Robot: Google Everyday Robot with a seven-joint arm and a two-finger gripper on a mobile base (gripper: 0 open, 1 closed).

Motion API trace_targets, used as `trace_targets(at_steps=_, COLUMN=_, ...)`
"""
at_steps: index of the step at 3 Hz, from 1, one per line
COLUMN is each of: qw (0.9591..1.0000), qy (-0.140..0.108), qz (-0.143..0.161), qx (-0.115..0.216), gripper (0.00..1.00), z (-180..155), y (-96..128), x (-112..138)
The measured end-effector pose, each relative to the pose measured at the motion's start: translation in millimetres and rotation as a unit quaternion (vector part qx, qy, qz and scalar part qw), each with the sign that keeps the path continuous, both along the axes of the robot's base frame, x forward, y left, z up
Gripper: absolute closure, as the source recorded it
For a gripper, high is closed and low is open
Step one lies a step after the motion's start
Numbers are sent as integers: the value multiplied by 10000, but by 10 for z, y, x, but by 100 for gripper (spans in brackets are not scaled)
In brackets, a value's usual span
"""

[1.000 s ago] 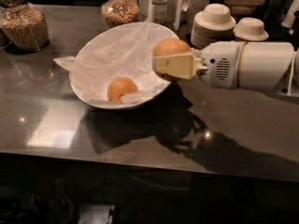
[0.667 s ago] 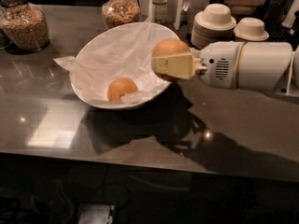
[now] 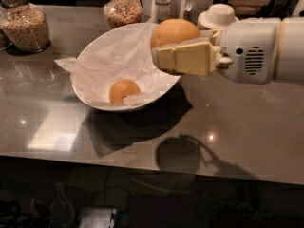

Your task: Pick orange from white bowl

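While the smaller fruit [image 3: 122, 89] sits in the white bowl [image 3: 84, 98], the end effector [image 3: 166, 49] grips the orange [image 3: 175, 31] above its right rim.

claw [image 3: 164, 49] matt cream plastic, over white bowl [image 3: 95, 103], gripping dimpled orange [image 3: 175, 31] | bowl glossy | paper liner [image 3: 118, 56] crinkled | counter [image 3: 247, 122] polished, reflective

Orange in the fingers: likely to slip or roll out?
Probably firm, fairly heavy for its size: the orange looks round and whole. Its curved peel could roll or slip in the gripper, shut on it above the white bowl's right rim.
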State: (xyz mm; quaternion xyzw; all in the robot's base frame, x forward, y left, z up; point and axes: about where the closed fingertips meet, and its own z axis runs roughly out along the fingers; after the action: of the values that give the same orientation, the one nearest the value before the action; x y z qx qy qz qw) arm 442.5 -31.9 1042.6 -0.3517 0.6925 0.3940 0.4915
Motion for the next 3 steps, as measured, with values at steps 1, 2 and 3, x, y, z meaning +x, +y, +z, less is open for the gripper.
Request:
trace_targets(at_steps=1, qw=9977, qy=-443, qz=478, qx=-203, gripper=100, z=316, y=-5, x=-516)
trace_targets(at_steps=2, qw=9923, qy=-406, qz=1109, qx=-382, gripper=100, z=324, y=118, x=-891)
trace_targets(at_steps=3, qw=9861, qy=-170, qz=1616, qx=-344, gripper=100, z=235, y=256, x=-1124)
